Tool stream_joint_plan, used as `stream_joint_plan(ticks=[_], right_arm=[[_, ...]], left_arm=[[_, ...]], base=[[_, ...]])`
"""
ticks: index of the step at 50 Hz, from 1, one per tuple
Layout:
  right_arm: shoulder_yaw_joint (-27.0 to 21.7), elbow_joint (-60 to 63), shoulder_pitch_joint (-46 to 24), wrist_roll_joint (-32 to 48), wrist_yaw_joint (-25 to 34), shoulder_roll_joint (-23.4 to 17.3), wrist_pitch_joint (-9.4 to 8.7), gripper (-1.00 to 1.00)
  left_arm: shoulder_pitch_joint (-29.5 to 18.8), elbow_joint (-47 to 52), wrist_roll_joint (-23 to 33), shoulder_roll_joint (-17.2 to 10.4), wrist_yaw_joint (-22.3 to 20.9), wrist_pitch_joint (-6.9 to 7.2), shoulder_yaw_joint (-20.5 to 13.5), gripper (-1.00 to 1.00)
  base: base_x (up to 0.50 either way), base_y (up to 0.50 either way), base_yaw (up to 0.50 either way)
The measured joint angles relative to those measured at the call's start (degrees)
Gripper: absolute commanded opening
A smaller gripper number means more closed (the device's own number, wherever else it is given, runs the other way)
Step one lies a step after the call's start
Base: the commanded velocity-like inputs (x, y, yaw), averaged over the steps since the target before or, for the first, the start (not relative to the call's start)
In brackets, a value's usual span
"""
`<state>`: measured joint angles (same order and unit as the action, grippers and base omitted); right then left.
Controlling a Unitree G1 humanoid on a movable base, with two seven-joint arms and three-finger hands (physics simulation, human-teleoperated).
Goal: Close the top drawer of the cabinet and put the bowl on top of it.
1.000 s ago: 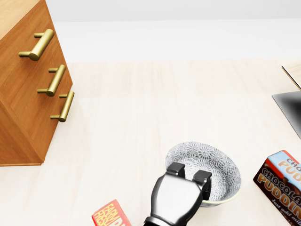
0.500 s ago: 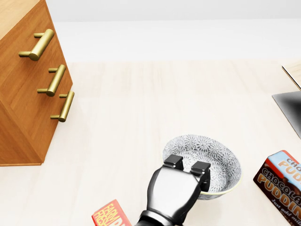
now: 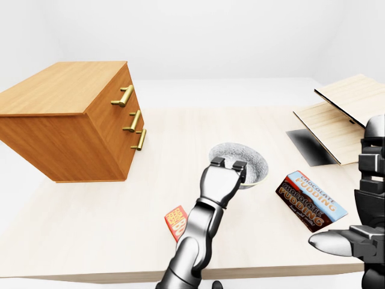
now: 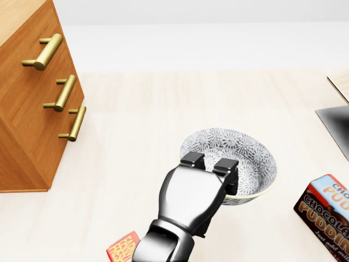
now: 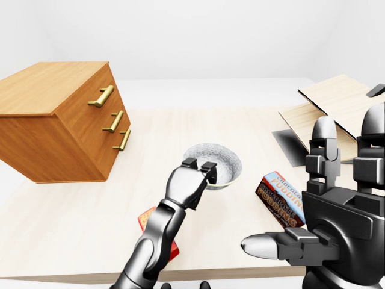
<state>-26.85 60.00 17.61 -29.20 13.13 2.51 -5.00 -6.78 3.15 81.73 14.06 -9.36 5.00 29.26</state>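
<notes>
Above the pale wooden surface [image 4: 136, 109], the left robot hand [image 4: 209, 162], pinching the rim of the grey patterned ceramic bowl [image 4: 240, 150], has lifted it (next, I think, toward the brown wooden cabinet [image 4: 27, 125]).

Grey floral bowl [image 4: 240, 146] (brass-handled brown cabinet [image 3: 69, 123])

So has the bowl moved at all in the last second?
Yes. In the head view the bowl, held at its rim by the left hand, has shifted up and slightly left toward the cabinet, which sits exactly where it was.
</notes>
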Motion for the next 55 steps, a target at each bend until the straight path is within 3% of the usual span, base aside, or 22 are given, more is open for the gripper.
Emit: stream_joint_plan(ticks=[30,55], right_arm=[[0.53,0.00,0.42,0.14,-0.18,-0.19,0.00,1.00],[0.49,0.00,-0.50,2.39,1.54,1.80,0.00,1.00]], left_arm=[[-8.09,9.63,2.46,1.49,-11.54,0.00,-6.81,-1.00],[-19.20,11.24,1.45,0.53,-19.48,0.00,-13.96,-1.00]], base=[[0.00,0.00,0.00],[0.00,0.00,0.00]])
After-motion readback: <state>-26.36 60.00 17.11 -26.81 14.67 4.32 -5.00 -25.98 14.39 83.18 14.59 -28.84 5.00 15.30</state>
